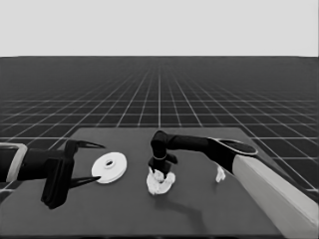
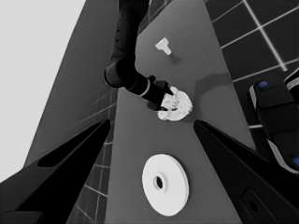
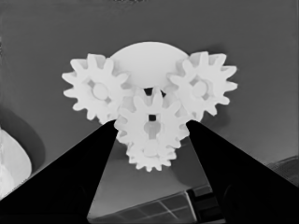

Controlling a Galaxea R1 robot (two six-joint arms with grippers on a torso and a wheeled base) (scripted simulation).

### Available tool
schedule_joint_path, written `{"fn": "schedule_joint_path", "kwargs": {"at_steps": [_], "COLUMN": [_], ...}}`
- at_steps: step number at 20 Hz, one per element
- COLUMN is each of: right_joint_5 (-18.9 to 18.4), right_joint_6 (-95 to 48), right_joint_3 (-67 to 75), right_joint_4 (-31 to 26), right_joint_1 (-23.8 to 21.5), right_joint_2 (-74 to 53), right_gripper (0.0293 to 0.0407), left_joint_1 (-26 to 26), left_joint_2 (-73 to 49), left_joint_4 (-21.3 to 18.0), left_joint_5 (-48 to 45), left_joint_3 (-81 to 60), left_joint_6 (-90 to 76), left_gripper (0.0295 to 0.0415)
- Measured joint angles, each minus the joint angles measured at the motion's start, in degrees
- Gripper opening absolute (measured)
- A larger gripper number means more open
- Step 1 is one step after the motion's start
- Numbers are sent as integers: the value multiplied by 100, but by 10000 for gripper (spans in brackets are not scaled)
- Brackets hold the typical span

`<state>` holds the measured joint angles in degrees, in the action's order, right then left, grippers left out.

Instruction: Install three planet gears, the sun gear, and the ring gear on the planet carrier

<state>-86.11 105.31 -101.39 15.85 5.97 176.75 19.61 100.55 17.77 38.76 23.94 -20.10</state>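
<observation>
Seating the sun gear (image 3: 152,122) among three planet gears (image 3: 96,91) on the smaller round part (image 3: 145,58), the right gripper (image 3: 152,128) holds it between narrowly parted fingers. Beyond it, the larger round part (image 1: 109,167) lies between the idle left gripper's (image 1: 87,163) wide-open fingers. Next, I judge: release, then fetch that part.

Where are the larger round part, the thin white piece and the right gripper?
larger round part (image 1: 109,167): head view, flat face beside its hub.
thin white piece (image 1: 220,174): head view, its middle.
right gripper (image 1: 159,174): head view, between its fingertips.
</observation>
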Motion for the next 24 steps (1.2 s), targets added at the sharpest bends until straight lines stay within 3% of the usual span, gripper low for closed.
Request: {"fn": "schedule_joint_path", "kwargs": {"at_steps": [24], "right_joint_5": [1], "right_joint_6": [1440], "right_joint_3": [-1], "right_joint_4": [1], "right_joint_1": [5], "right_joint_2": [0], "right_gripper": [309], "left_joint_1": [0], "left_joint_2": [0], "left_joint_4": [0], "left_joint_5": [0], "left_joint_3": [0], "left_joint_6": [0], "left_gripper": [385]}}
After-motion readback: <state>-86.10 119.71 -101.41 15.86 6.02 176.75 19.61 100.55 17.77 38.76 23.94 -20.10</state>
